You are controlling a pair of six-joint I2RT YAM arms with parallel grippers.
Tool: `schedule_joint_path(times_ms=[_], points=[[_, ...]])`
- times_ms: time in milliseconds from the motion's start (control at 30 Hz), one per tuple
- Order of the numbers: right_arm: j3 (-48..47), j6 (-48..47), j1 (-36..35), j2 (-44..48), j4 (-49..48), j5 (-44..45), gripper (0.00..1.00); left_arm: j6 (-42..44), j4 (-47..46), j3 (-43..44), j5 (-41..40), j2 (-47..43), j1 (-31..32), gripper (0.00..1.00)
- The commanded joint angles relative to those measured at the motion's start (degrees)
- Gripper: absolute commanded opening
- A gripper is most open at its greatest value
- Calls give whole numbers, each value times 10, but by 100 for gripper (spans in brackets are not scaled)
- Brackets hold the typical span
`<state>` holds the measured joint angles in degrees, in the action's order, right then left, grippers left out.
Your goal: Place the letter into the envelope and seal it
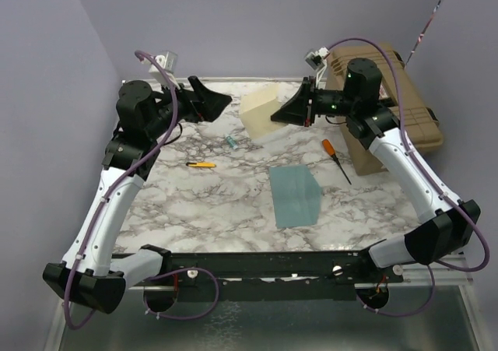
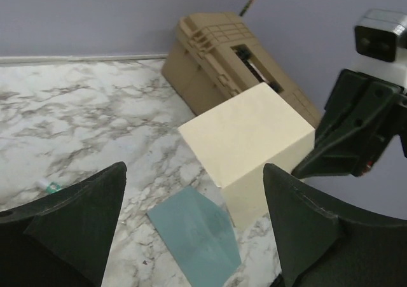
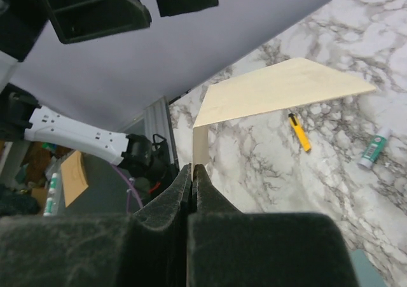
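The cream letter (image 1: 261, 111) hangs bent in the air at the back of the table; it also shows in the left wrist view (image 2: 248, 137) and the right wrist view (image 3: 280, 90). My right gripper (image 1: 278, 116) is shut on the letter's edge, with the sheet pinched between its fingertips (image 3: 193, 172). The teal-blue envelope (image 1: 296, 195) lies flat on the marble table, near the middle right; it also shows in the left wrist view (image 2: 197, 235). My left gripper (image 1: 222, 102) is open and empty, raised to the left of the letter, its fingers (image 2: 70, 223) wide apart.
A tan case (image 1: 405, 110) stands at the back right. An orange-handled screwdriver (image 1: 334, 158) lies right of the envelope. A yellow cutter (image 1: 201, 164) and a small teal-capped tube (image 1: 231, 142) lie on the table (image 1: 202, 203) to the left.
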<state>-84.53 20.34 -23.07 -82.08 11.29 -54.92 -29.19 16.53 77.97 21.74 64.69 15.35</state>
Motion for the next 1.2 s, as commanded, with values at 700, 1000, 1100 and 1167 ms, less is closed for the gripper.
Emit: schedule_joint_path(times_ms=[700, 1000, 1100, 1167], points=[[-4, 13, -12, -11, -36, -193, 1, 129, -147, -71, 316, 20, 111, 60], [-1, 16, -11, -15, -56, -182, 1, 97, -140, -70, 359, 48, 111, 40], [-3, 16, -11, -18, -56, -170, 1, 101, -140, -73, 357, 41, 111, 36], [-4, 13, -12, -17, -53, -156, 1, 100, -140, -75, 354, 40, 111, 27]])
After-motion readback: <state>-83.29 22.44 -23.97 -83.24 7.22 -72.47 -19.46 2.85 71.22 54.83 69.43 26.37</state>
